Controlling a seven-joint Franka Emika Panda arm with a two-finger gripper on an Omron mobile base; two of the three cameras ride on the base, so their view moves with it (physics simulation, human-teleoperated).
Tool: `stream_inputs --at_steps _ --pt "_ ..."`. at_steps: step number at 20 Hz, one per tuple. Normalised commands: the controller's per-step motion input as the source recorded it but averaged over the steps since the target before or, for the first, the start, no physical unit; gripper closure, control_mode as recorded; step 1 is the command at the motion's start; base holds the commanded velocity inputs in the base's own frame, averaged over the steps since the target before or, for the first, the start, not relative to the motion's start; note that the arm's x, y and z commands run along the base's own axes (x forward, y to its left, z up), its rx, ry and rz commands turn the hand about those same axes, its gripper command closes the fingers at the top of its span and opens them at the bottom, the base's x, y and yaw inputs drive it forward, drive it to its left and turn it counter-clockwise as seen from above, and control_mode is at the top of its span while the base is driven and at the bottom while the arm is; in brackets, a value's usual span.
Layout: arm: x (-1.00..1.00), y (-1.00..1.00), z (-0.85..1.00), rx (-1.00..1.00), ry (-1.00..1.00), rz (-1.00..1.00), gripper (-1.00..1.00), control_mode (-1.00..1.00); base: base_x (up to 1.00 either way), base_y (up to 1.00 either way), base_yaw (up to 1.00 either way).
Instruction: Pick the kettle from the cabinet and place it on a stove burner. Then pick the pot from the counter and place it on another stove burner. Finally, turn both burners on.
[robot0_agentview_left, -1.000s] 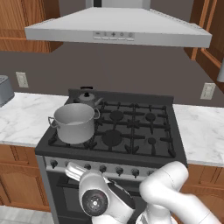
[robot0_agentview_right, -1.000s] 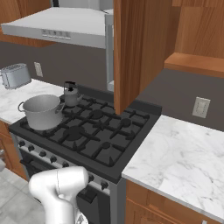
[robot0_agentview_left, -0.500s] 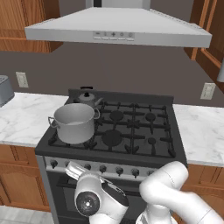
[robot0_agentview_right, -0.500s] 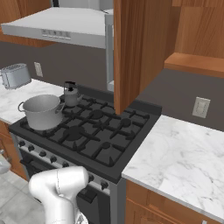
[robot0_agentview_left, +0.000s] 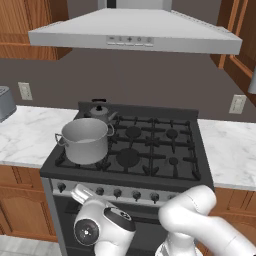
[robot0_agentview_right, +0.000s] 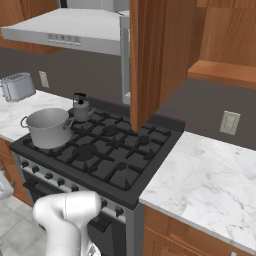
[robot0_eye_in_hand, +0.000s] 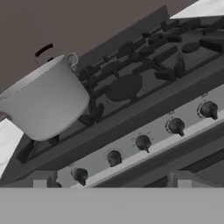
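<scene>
Fig.: pincer (robot0_agentview_left: 79, 192), aperture indeterminate, low at range's front-left corner w/ knob row (robot0_eye_in_hand: 144, 142) just ahead; pot (robot0_agentview_left: 85, 140) & kettle (robot0_agentview_left: 100, 111) already on left burners.

A grey range hood (robot0_agentview_left: 135, 31) hangs over the cooktop. A silver toaster (robot0_agentview_right: 18, 86) sits at the far left end of the worktop. White wall outlets (robot0_agentview_right: 229, 122) are set in the dark backsplash (robot0_agentview_left: 150, 77) either side of the range.

I see the pot (robot0_agentview_left: 86, 141) on the front-left burner, the kettle (robot0_agentview_left: 100, 111) just behind; my arm (robot0_agentview_left: 150, 227) hangs low before the knobs (robot0_agentview_left: 118, 192).
</scene>
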Motion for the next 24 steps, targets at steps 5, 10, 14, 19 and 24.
stream_inputs --at_steps 5,10,14,19,24 --pt "0.16 0.04 -0.23 -0.02 -0.01 -0.05 -1.00 -1.00 0.00 0.00 0.00" --pt "0.25 0.00 -0.27 -0.02 -0.02 -0.01 -1.00 -1.00 0.00 0.00 0.00" --pt "0.30 0.01 -0.17 -0.06 -0.01 0.00 -1.00 -1.00 0.00 0.00 0.00" --pt "0.34 0.07 -0.13 -0.10 0.00 0.00 -1.00 -1.00 0.00 0.00 0.00" --pt "0.26 0.26 -0.22 -0.11 0.00 0.00 -1.00 -1.00 0.00 0.00 0.00"
